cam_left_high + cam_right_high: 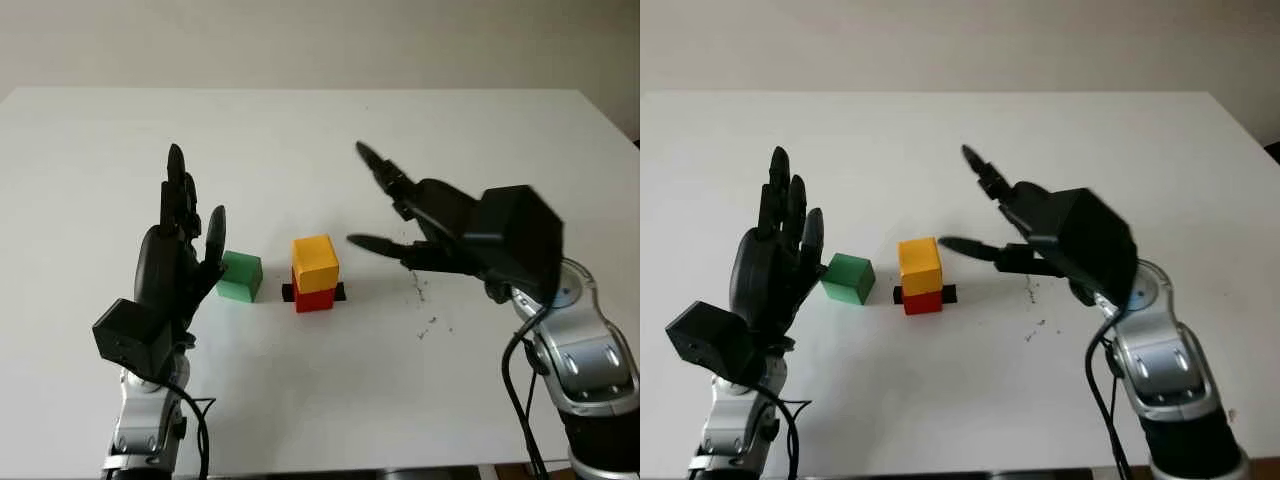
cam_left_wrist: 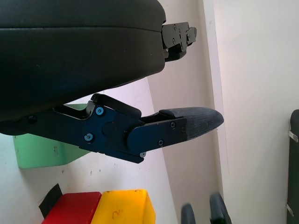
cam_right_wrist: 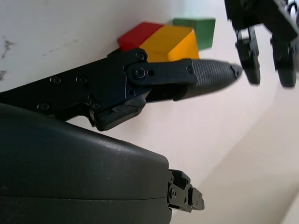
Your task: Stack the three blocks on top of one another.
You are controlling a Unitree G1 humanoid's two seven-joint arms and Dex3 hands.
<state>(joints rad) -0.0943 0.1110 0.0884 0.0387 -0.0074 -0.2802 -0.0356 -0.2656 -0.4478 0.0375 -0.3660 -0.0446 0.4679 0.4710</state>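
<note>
Blocks on a white table (image 1: pixel 120 130), taking the yellow-on-red stack as landmark. Left hand (image 1: pixel 180 250), fingers released and holding nothing, is raised left of a green wooden cube (image 1: pixel 240 276); right of that, yellow cube (image 1: pixel 315 262) atop red cube (image 1: pixel 314 296) on black tape (image 1: pixel 289 292); right hand (image 1: pixel 420 215) empty, released, right of the stack.

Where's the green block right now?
The green block sits on the white table, just left of the yellow-on-red stack, beside the open left hand.
</note>
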